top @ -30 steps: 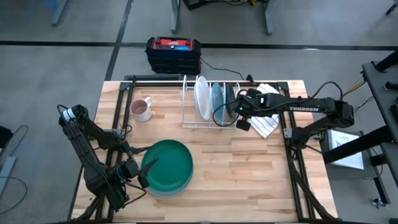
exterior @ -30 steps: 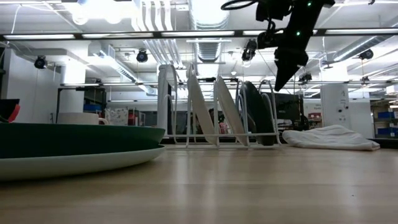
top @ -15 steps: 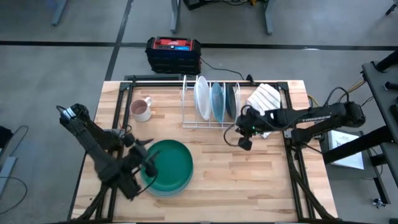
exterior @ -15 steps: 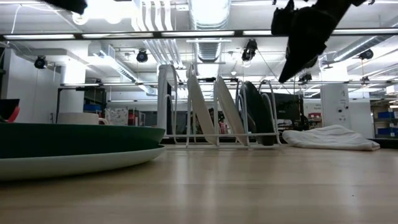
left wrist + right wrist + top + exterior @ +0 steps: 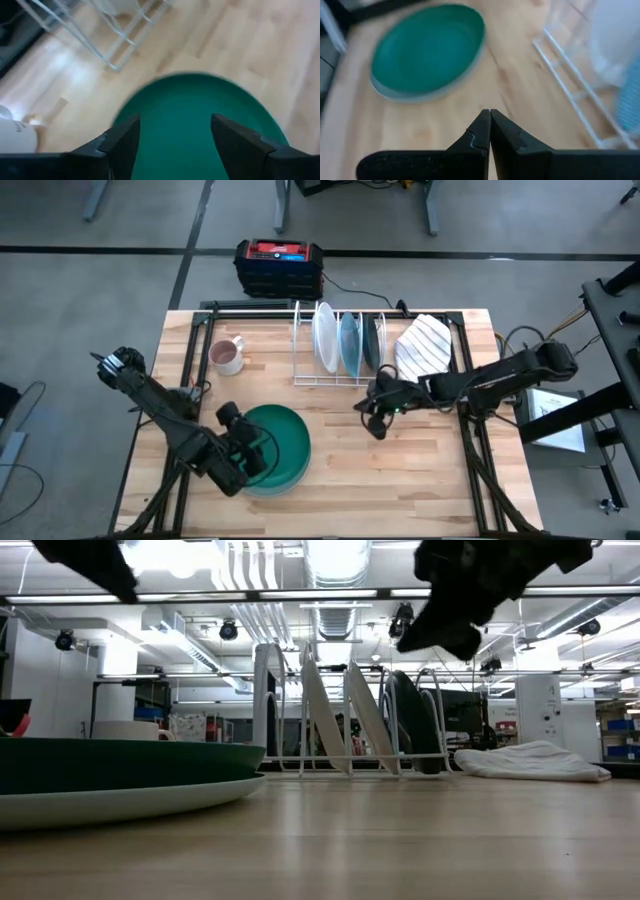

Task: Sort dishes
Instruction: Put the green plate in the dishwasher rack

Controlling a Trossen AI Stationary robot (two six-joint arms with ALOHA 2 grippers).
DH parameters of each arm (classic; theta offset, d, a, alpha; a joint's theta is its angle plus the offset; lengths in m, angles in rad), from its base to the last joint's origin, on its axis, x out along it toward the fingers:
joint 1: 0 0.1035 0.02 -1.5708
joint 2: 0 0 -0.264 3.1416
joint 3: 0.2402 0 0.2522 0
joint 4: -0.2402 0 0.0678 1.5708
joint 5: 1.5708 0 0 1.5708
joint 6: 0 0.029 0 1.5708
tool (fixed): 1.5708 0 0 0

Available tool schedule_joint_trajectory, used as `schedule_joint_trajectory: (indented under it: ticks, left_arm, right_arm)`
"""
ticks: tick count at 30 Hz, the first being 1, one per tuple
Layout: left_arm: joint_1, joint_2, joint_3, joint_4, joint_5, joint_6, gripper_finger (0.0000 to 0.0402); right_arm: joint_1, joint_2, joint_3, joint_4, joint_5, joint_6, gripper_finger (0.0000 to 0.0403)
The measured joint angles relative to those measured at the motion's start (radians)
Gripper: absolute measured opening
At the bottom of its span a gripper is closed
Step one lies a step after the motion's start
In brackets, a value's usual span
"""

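High view: the left gripper (image 5: 250, 458) hangs spread wide over the green plate (image 5: 280, 442), lower centre (stacked on a paler one). The right gripper (image 5: 374, 423), pinched closed, hovers mid-frame below the rack (image 5: 310, 379). Left wrist view: fingers (image 5: 122, 142) straddle the green plate.

**Both arms moved, dishes didn't**

Left gripper (image 5: 262, 455) came down and now sits over the left rim of the green plate (image 5: 280, 442), fingers (image 5: 122, 145) spread wide across it in the left wrist view. Right gripper (image 5: 372, 420) pulled back from the rack (image 5: 335, 378) and its upright plates, swung toward the table middle; it's now above bare wood in front of the rack, fingers (image 5: 481, 131) pressed together.
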Motion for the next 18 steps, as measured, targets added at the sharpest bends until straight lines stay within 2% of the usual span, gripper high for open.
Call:
schedule_joint_trajectory:
  ticks: [5,8,14,18]
  left_arm:
    - [-0.063,0.034,0.0,0.004,0.05,-0.007,0.0233]
    - [-0.1,0.06,0.0,0.007,0.06,-0.031,0.0233]
    - [-0.148,0.112,0.0,0.019,0.058,-0.1,0.0233]
    - [-0.161,0.183,0.0,0.031,-0.002,-0.136,0.0233]
  right_arm:
    - [0.03,0.119,0.01,0.193,-0.069,0.058,0.0]
    - [0.035,0.186,0.022,0.276,-0.071,0.115,0.0]
    - [0.032,0.311,0.083,0.297,-0.069,0.197,0.0007]
    - [0.034,0.409,0.144,0.305,-0.003,0.242,0.0034]
